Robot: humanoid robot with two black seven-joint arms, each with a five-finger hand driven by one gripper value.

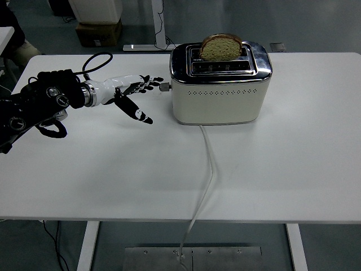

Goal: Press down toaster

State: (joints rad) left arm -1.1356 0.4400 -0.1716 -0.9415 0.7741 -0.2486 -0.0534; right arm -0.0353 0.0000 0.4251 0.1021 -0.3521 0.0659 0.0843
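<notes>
Head view: cream toaster [220,84] standing at the table's [282,169] far middle, bread slice [221,47] upright in the rear slot. Left hand [131,93] spread wide, empty, fingertips [153,79] just beside the lever [164,86] on the toaster's left end. White cord [206,169] trailing toward the near edge.

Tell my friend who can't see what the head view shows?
A robot's left hand reaches, fingers spread, toward the lever on a cream toaster holding a bread slice. Its white cord trails off the white table.
</notes>
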